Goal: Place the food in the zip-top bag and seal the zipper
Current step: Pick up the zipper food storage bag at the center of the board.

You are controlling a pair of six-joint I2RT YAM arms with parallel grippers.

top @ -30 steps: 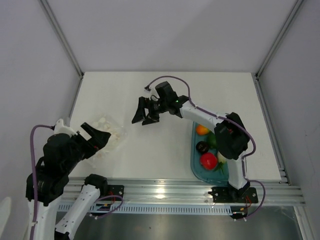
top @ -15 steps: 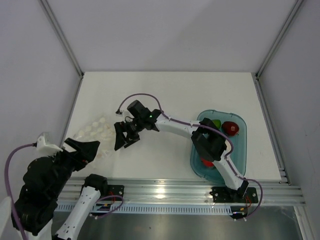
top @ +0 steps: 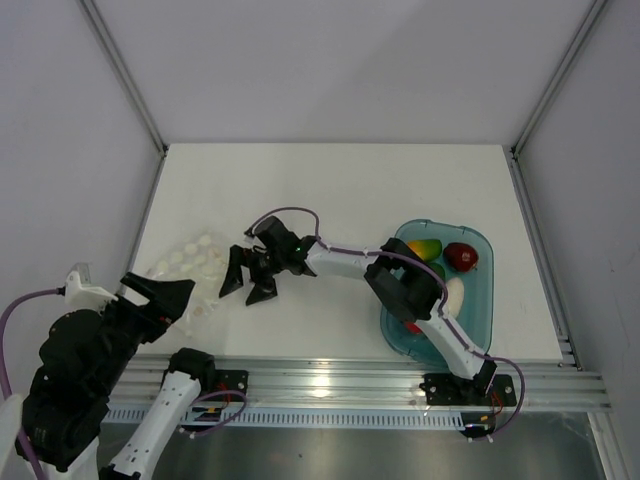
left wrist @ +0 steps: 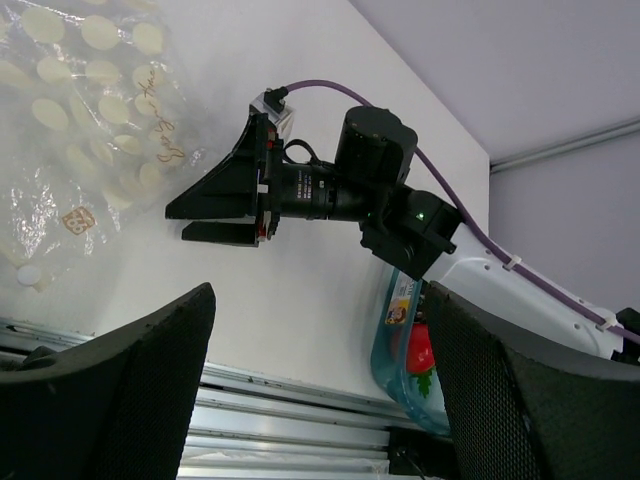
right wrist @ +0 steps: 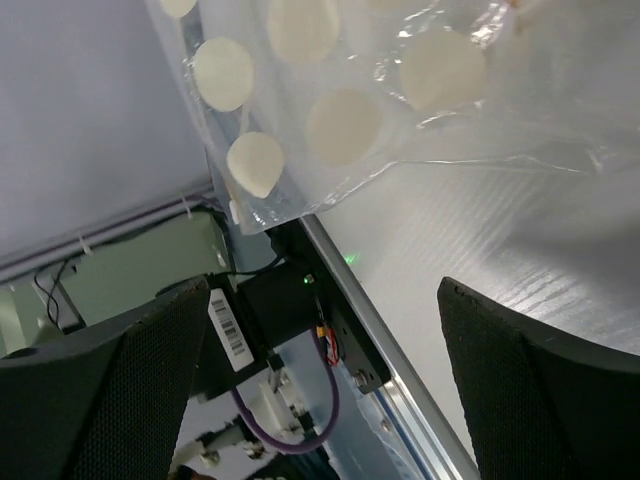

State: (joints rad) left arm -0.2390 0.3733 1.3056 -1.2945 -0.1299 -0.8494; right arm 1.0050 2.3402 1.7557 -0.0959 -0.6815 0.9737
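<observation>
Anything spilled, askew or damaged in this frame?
Nothing stands out: the toy food sits inside the translucent teal oval tray, none spilled, and the clear cream-dotted plastic bag lies crinkled on the white table's left side.

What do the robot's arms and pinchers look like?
The left arm and right arm have white links and chunky black joints, each trailing a purple cable. The right gripper is black with two wedge-shaped fingers; a tiny green light glows behind it. The left gripper has black fingers with a mesh-like texture.

Clear zip-top bag (top: pixel 190 262) with cream dots, translucent teal tray (top: pixel 487 290), red tomato (top: pixel 461 256), white table (top: pixel 330 190)
</observation>
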